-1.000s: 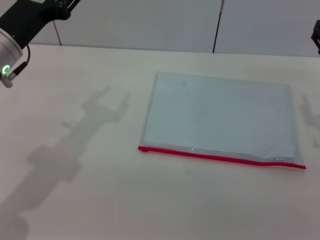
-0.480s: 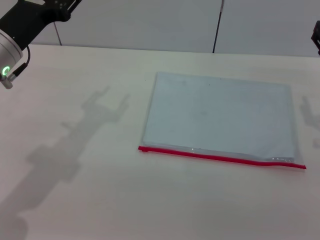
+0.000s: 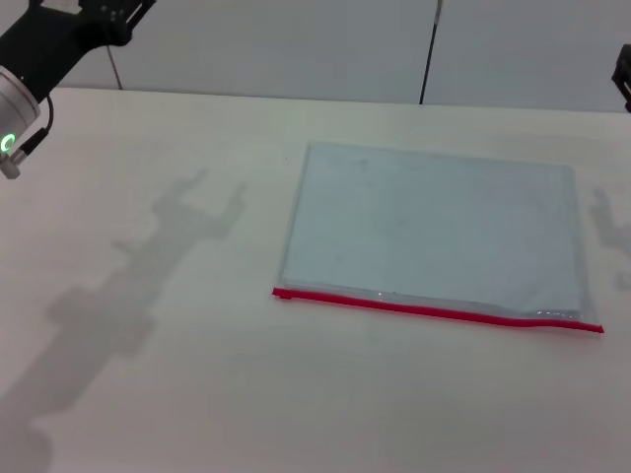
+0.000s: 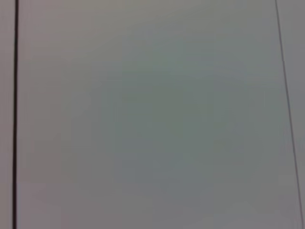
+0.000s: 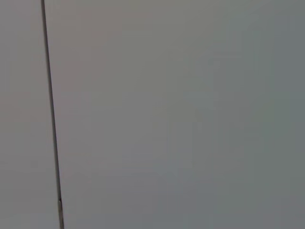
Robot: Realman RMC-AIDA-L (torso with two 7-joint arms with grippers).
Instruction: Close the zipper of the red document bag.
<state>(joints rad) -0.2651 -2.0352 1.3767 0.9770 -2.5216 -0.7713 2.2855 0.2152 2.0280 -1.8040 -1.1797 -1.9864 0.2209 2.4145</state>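
The red document bag [image 3: 434, 227] lies flat on the white table [image 3: 197, 394], right of centre in the head view. It is a pale blue-grey translucent pouch. Its zipper [image 3: 424, 308] is a thin red strip along the near long edge, slightly wavy toward its right end. I cannot make out the slider. My left gripper [image 3: 94, 20] is raised at the far left corner, well clear of the bag, with its tips cut off by the picture's edge. Only a black sliver of my right arm [image 3: 624, 71] shows at the right edge. Both wrist views show only a plain grey wall.
A grey wall with a dark vertical seam [image 3: 428, 54] rises behind the table's far edge. The left arm's shadow [image 3: 148, 276] falls on the table left of the bag.
The left arm has drifted slightly down and to the left, and its shadow on the table has shifted with it. The bag has not moved.
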